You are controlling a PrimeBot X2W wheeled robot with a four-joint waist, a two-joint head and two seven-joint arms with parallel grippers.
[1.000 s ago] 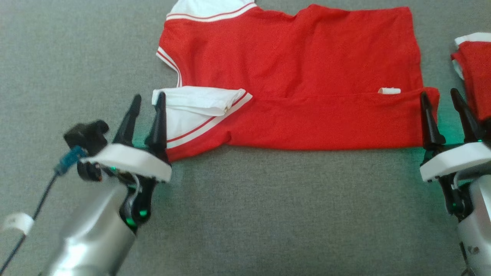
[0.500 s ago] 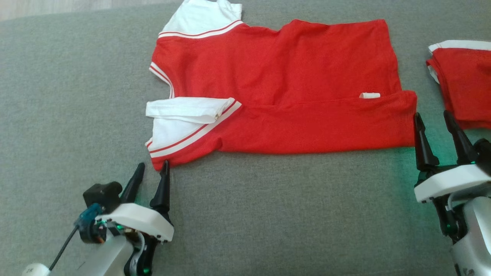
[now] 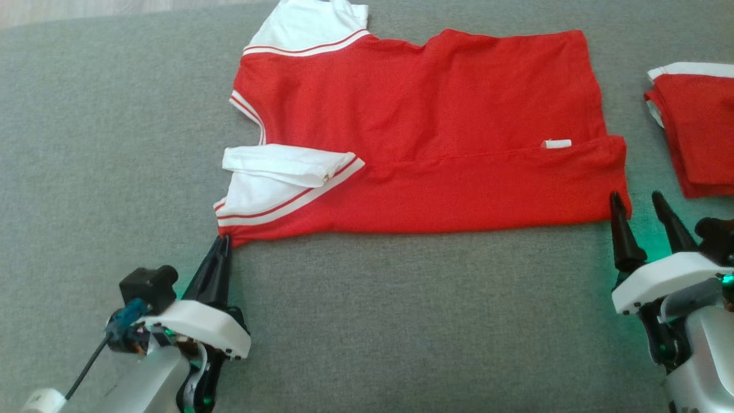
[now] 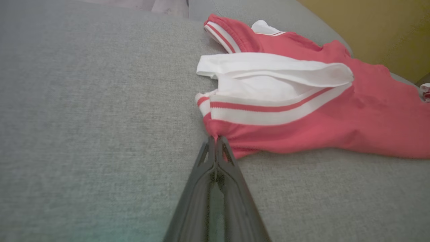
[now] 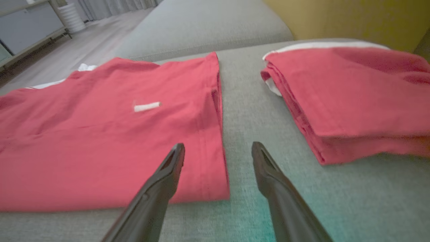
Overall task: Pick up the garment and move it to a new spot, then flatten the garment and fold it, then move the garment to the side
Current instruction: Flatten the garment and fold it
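No readable text.
The small white tag on the red garment is too small to show any lettering.

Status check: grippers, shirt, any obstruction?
Left gripper shut on red shirt, near corner. Right gripper open, straddling hem corner. Shirt flat, near edge folded. Folded stack off right, clear.

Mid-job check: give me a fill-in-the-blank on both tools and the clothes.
The left tool is ____ on the corner of the red shirt with white striped sleeves. The right tool stands ____ at the shirt's hem. A folded red garment lies to the robot's ____ of the shirt.
Missing: shut; open; right.
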